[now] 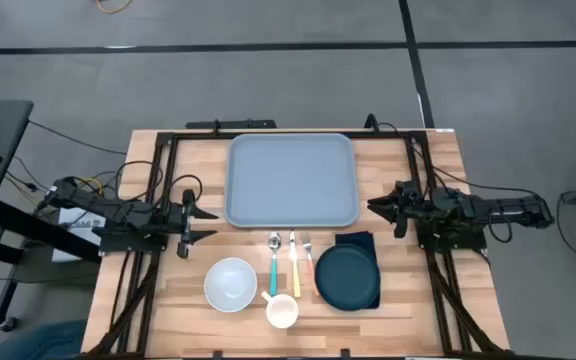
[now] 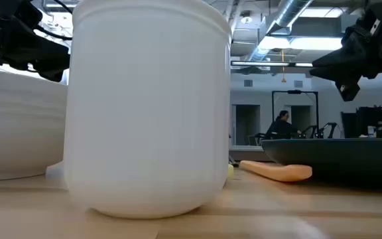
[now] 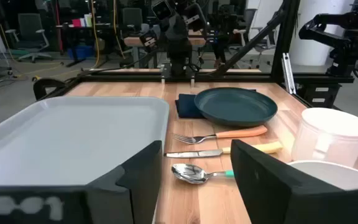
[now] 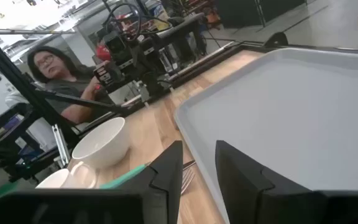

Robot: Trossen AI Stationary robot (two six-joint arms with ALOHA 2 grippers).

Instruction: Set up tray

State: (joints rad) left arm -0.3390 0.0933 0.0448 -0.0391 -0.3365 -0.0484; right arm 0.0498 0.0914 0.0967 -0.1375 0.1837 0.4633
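The high view alone shows the tray (image 1: 292, 181) whole: light grey-blue, round-cornered, bare, at upper centre of the surface (image 1: 408, 300). The low view is blocked by a white cup (image 2: 150, 106). Left gripper (image 1: 208, 221) jaws stand wide at the tray's lower left; right gripper (image 1: 373, 206) jaws narrow, holding nothing.

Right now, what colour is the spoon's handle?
Teal; the spoon shows best in the high view.

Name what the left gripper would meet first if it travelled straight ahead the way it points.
Probably the right gripper, facing it from the other side of the table; height is unclear, so it might pass below it.
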